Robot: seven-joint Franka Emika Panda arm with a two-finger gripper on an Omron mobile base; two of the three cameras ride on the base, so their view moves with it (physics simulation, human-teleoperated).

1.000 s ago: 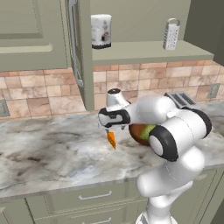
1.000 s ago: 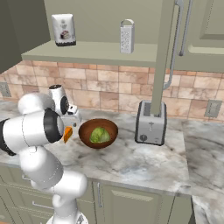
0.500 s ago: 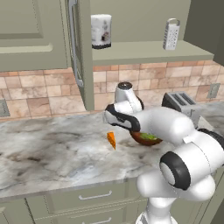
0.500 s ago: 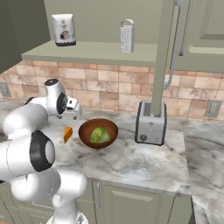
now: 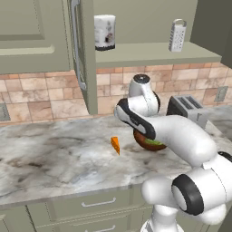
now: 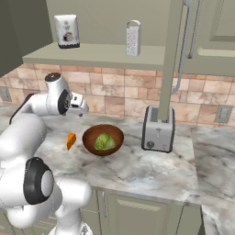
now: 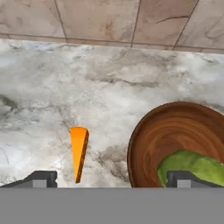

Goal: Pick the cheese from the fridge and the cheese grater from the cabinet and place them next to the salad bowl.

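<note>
Cheese (image 7: 79,151) stands on the desk (image 5: 54,154), just left of the salad bowl (image 6: 103,139) and clear of its rim: that half of the task looks done. The pincer (image 6: 81,109) hangs above and behind both, released and holding nothing; in the hand view its tips sit wide apart at the bottom edge, cheese between them but below.

Step in hand, by my reading: lift away and go for the cheese grater (image 6: 133,37). Rise straight first, so the fingers do not clip the wedge or the bowl.

Lettuce (image 6: 104,141) sits in the bowl. Toaster (image 6: 158,129) stands to the bowl's right, toward the desk's back edge, well apart from it.

Grater stands upright on the open shelf (image 6: 96,54) of the cabinet (image 5: 41,36), near the shelf's right end. White canister (image 5: 104,32) stands at the left end, well apart. The open cabinet door (image 6: 173,55) hangs edge-on just right of the grater, likely narrowing an approach from that side. The loop handle's direction is hard to read.
</note>
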